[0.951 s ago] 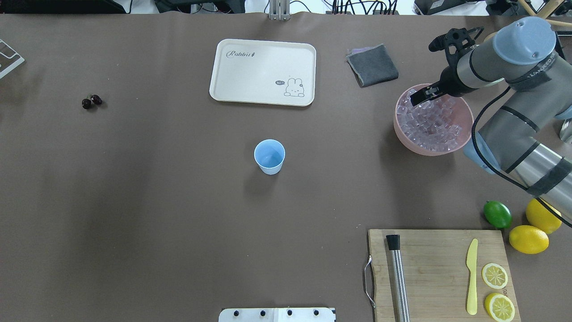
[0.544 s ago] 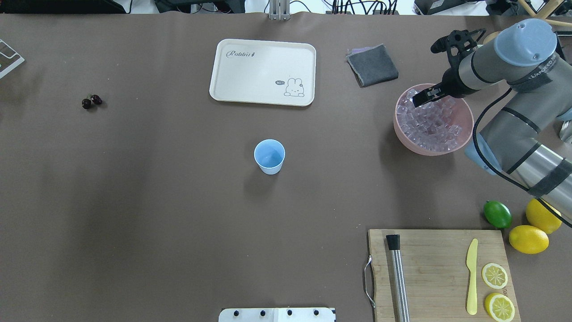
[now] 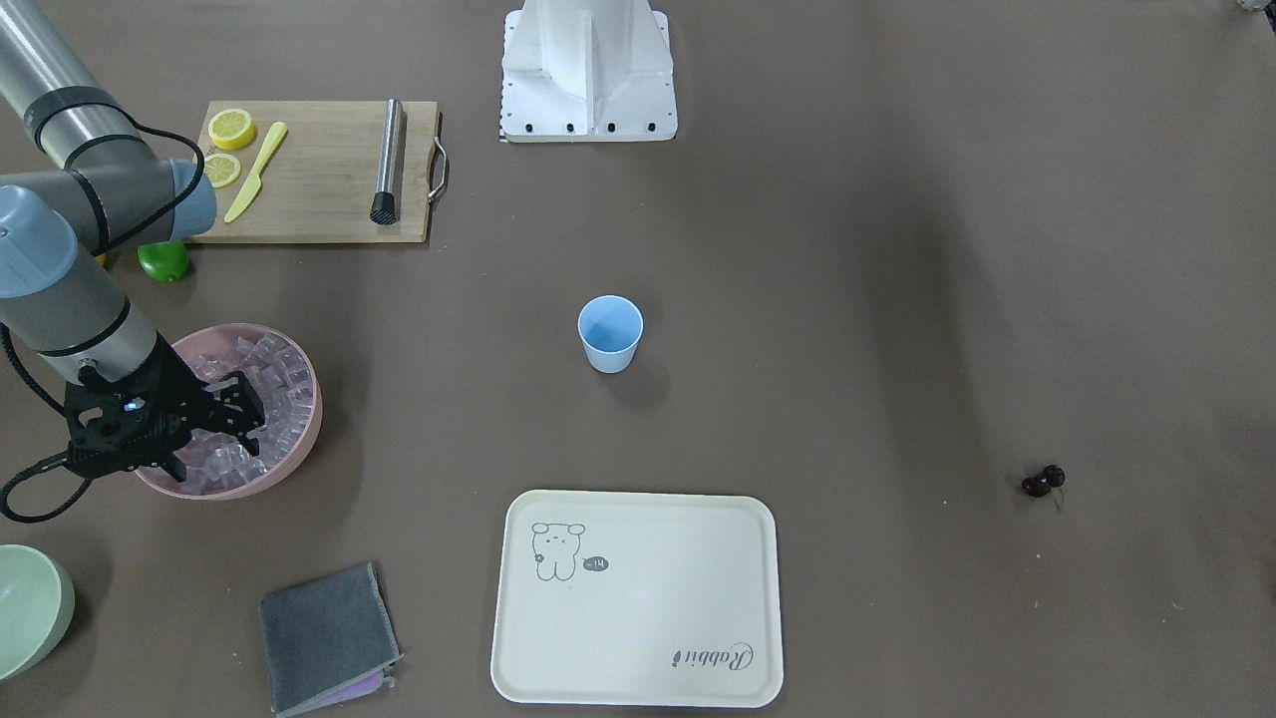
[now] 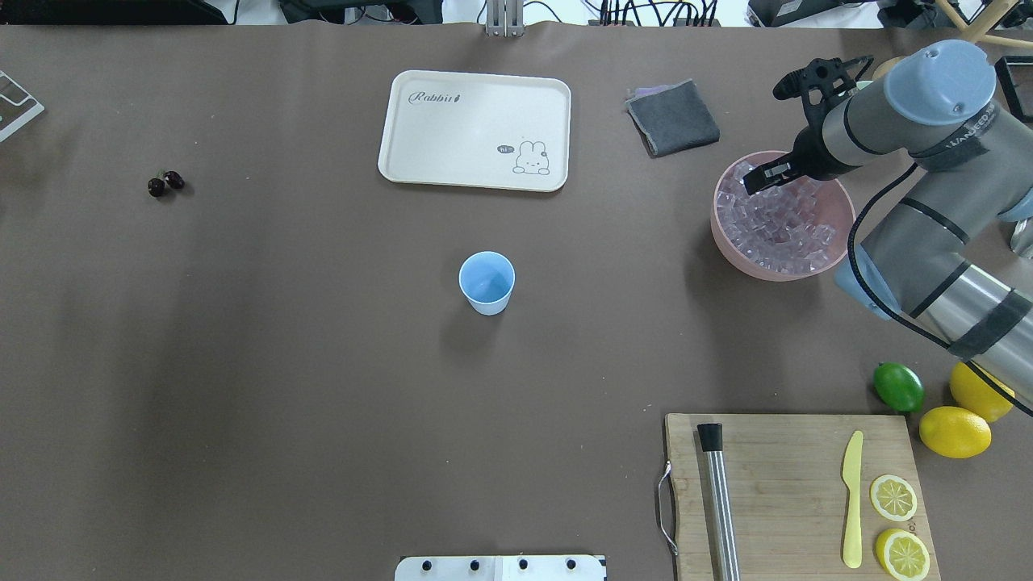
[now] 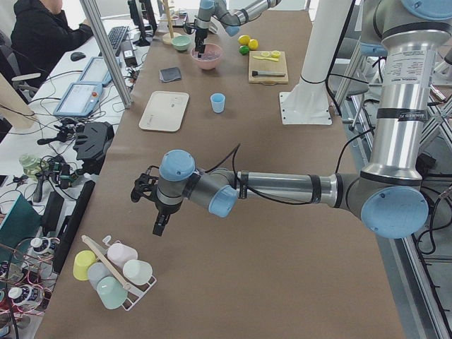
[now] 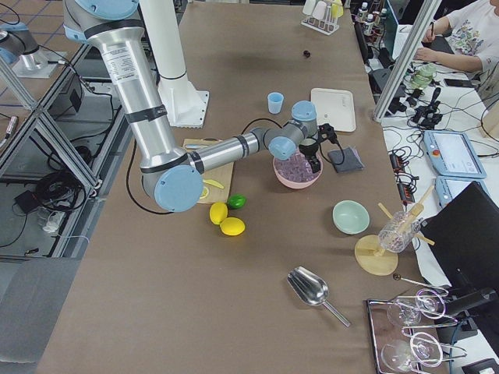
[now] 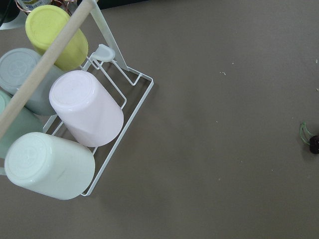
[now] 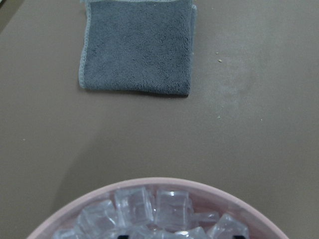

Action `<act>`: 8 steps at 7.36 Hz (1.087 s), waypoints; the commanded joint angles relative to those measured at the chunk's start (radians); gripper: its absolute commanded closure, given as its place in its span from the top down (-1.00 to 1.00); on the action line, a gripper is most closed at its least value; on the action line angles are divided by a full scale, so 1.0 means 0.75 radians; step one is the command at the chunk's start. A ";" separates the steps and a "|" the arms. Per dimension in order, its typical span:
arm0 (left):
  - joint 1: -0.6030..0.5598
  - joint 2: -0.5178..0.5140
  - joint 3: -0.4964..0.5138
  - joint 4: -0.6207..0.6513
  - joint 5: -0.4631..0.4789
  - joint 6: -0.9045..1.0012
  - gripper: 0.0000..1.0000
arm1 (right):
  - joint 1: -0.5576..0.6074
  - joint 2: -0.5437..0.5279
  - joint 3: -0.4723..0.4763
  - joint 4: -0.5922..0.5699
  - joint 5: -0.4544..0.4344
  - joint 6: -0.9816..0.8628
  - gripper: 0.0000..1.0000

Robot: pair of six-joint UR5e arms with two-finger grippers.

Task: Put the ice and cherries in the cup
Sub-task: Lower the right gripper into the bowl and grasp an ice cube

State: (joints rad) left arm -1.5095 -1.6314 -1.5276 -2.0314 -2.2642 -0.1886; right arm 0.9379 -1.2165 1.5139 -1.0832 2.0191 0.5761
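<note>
The light-blue cup [image 4: 487, 282] [image 3: 610, 334] stands upright in the middle of the table. The ice [image 4: 779, 226] [image 8: 154, 206] fills a pink bowl [image 4: 730, 242] at the right. My right gripper [image 4: 763, 176] [image 3: 249, 409] reaches down into the far side of that bowl; in its wrist view the two fingertips sit wide apart among the cubes, so it is open. The cherries [image 4: 165, 183] [image 3: 1043, 483] lie far to the left. My left gripper [image 5: 161, 226] hovers beyond them, near the table's left end. It shows only in the exterior left view, so I cannot tell its state.
A cream tray [image 4: 474, 129] and a grey cloth [image 4: 672, 117] lie at the far side. A cutting board [image 4: 791, 492] holds a muddler, a yellow knife and lemon slices, with a lime [image 4: 898, 386] and lemons beside it. A rack of cups [image 7: 75, 124] sits under the left wrist.
The right gripper has barely moved inside the ice bowl. Cup and cherries have not moved.
</note>
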 commanded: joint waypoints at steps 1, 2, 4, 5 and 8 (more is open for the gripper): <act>0.000 0.005 0.008 -0.004 0.000 -0.002 0.95 | -0.011 0.006 0.008 0.000 0.001 0.015 0.04; 0.002 0.005 0.016 -0.006 0.000 -0.002 0.95 | -0.013 0.006 0.006 0.000 -0.001 0.013 -0.05; 0.000 0.005 0.018 -0.006 0.000 0.000 0.95 | -0.017 0.006 0.008 0.000 -0.001 0.013 -0.24; 0.000 0.005 0.020 -0.006 0.000 0.000 0.95 | -0.019 0.006 0.012 0.000 0.001 0.013 -0.44; 0.000 0.009 0.020 -0.006 0.000 0.000 0.95 | 0.001 -0.012 0.090 -0.020 0.016 0.011 -0.91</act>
State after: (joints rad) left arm -1.5094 -1.6261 -1.5132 -2.0363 -2.2641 -0.1891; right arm 0.9294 -1.2210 1.5516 -1.0866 2.0247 0.5850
